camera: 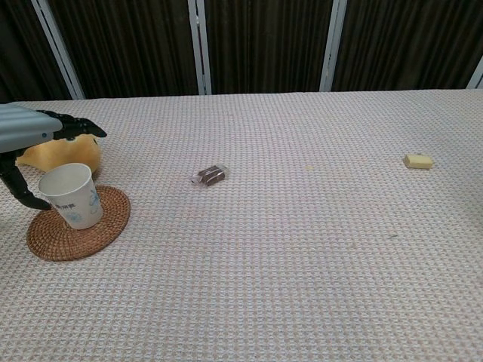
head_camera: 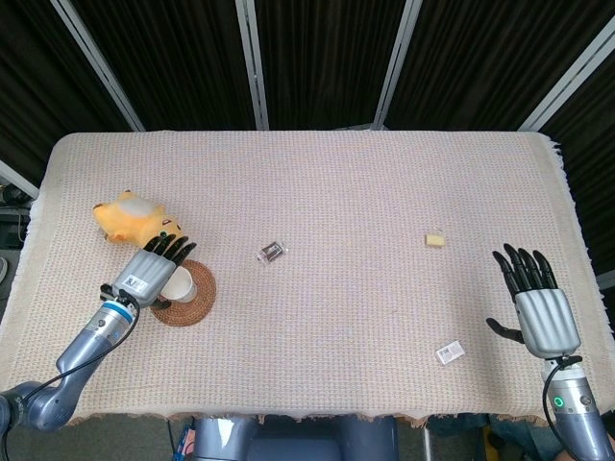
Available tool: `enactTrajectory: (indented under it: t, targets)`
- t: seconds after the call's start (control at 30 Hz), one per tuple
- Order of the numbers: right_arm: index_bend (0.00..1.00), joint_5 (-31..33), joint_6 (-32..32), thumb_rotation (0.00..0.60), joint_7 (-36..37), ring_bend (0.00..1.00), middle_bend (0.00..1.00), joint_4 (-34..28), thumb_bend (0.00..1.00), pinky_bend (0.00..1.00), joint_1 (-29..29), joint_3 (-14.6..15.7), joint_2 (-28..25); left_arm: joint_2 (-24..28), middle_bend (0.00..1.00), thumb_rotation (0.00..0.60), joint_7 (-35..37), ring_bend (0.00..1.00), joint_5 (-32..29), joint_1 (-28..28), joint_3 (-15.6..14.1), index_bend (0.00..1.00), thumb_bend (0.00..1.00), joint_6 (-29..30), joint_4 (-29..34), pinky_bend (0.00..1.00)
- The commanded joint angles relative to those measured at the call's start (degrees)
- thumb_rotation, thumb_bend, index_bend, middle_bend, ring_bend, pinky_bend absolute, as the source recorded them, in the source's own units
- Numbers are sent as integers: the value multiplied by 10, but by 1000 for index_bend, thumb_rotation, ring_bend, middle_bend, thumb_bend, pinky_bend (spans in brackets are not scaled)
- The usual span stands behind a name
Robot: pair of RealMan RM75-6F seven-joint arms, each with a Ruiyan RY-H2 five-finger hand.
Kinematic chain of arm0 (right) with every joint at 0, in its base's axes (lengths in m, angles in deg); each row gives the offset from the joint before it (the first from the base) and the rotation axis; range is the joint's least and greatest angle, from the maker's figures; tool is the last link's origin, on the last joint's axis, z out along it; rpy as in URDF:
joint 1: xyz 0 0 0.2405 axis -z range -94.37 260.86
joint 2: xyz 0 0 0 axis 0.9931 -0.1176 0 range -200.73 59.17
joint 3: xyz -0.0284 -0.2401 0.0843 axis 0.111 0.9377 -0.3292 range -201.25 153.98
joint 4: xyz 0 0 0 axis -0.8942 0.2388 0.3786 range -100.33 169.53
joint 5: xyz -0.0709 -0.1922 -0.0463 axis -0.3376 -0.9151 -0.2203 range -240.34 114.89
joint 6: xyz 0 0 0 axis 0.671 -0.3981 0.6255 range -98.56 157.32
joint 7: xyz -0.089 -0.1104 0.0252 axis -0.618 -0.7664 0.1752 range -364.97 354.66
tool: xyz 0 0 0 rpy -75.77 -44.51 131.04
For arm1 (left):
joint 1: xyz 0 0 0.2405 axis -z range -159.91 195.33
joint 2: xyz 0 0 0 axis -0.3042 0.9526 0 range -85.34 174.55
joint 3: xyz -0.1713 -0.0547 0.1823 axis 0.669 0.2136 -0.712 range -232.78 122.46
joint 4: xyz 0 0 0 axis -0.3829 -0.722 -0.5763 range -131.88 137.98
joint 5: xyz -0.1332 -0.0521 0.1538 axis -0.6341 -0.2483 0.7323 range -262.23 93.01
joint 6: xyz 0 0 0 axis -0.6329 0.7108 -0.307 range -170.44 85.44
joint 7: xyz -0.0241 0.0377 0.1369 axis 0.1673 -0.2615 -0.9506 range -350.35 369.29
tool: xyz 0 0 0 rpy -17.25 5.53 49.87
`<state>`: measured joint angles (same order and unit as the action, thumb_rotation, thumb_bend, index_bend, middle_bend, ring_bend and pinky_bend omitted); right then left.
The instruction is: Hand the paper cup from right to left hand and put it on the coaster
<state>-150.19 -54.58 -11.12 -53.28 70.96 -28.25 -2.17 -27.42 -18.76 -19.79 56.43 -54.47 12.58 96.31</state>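
The white paper cup (camera: 70, 196) stands upright on the round woven coaster (camera: 98, 226) at the table's front left, seen too in the head view as the cup (head_camera: 182, 284) on the coaster (head_camera: 199, 293). My left hand (head_camera: 149, 272) hovers over and just left of the cup with its fingers spread, no longer gripping it; in the chest view the left hand (camera: 34, 136) reaches in from the left edge. My right hand (head_camera: 540, 305) is open, fingers spread, at the front right corner, far from the cup.
A yellow plush toy (head_camera: 135, 217) lies just behind the coaster and my left hand. A small dark wrapped item (head_camera: 272, 252) lies mid-table. A yellow block (head_camera: 436, 240) and a small white card (head_camera: 449, 352) lie at the right.
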Motion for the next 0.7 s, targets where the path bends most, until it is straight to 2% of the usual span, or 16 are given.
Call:
enactTrajectory:
  t: [0.03, 0.1, 0.27, 0.43, 0.57, 0.7]
  targets:
    - [0, -2, -2, 600, 0, 0, 0, -2, 0, 0, 1, 0, -2, 24, 0, 600, -19, 0, 13, -13, -1, 0, 0, 36, 30, 0]
    - [0, -3, -4, 600, 1, 0, 0, -5, 0, 0, 2, -1, -4, 41, 0, 600, -22, 0, 32, -28, 0, 0, 0, 76, 53, 0]
    - [0, -7, -8, 600, 4, 0, 0, -13, 0, 0, 4, -2, -9, 86, 0, 600, 26, 0, 98, -93, 9, 0, 0, 210, 105, 0]
    - [0, -10, -7, 600, 12, 0, 0, -21, 0, 0, 7, 1, -15, 97, 0, 600, 35, 0, 123, -170, 0, 0, 0, 326, 128, 0]
    - [0, -15, -9, 600, 17, 0, 0, -24, 0, 0, 7, 0, -18, 83, 0, 600, 47, 0, 143, -210, -19, 0, 0, 368, 107, 0]
    - [0, -17, -10, 600, 21, 0, 0, -28, 0, 0, 8, 0, -20, 65, 0, 600, 89, 0, 152, -236, -33, 0, 0, 372, 75, 0]
